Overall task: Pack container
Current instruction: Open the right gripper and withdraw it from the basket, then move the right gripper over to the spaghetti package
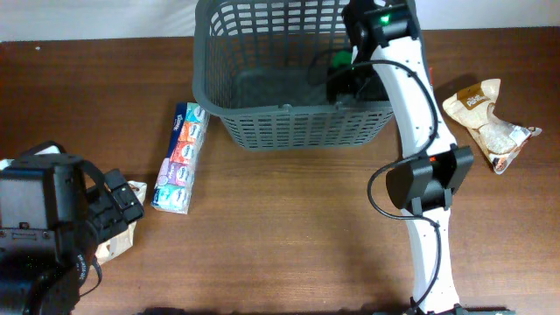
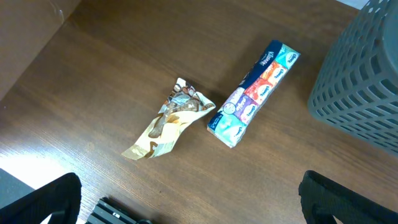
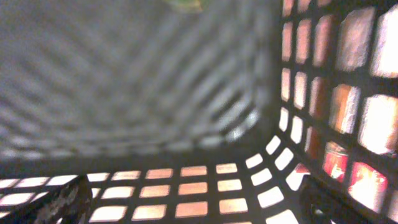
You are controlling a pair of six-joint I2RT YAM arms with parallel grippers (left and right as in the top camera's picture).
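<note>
The container is a large dark grey basket (image 1: 289,127) at the back middle of the table. My right arm reaches down into it, and my right gripper (image 1: 346,83) is open and empty near its right inner wall. The right wrist view is blurred: the solid bottom (image 3: 124,74), the slotted walls, the open jaws (image 3: 199,208), and a small green thing (image 3: 186,5) at the top edge. The green thing (image 1: 339,59) also shows in the basket from overhead. My left gripper (image 2: 189,205) is open and empty above the table's left side. The basket's corner (image 2: 367,81) shows at its right.
A long pack of colourful tissues (image 1: 181,157) lies left of the basket, also in the left wrist view (image 2: 252,93). A crumpled tan snack wrapper (image 2: 171,118) lies beside it, partly under my left arm overhead (image 1: 131,229). A tan bag of food (image 1: 490,118) lies at the right.
</note>
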